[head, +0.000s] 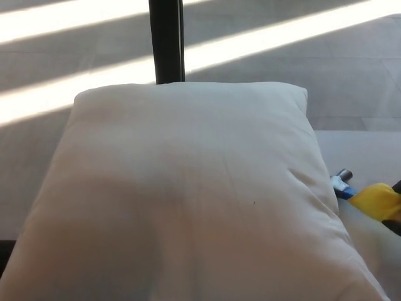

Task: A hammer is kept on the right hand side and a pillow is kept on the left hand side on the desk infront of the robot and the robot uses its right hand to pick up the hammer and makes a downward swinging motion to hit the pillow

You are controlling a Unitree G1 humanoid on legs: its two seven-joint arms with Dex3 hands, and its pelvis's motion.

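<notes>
A big white pillow (188, 194) fills most of the head view and lies on the desk (366, 150). Just past its right edge is the hammer (369, 197), with a yellow grip, a blue neck and a steel head that is partly hidden behind the pillow's edge. My right hand (396, 207) shows only as black slivers at the right border, above and below the yellow grip, closed around it. My left hand does not show.
A dark upright post (166, 41) stands behind the pillow. The grey floor (282, 69) beyond is crossed by bright stripes of sunlight. A pale strip of desk shows right of the pillow.
</notes>
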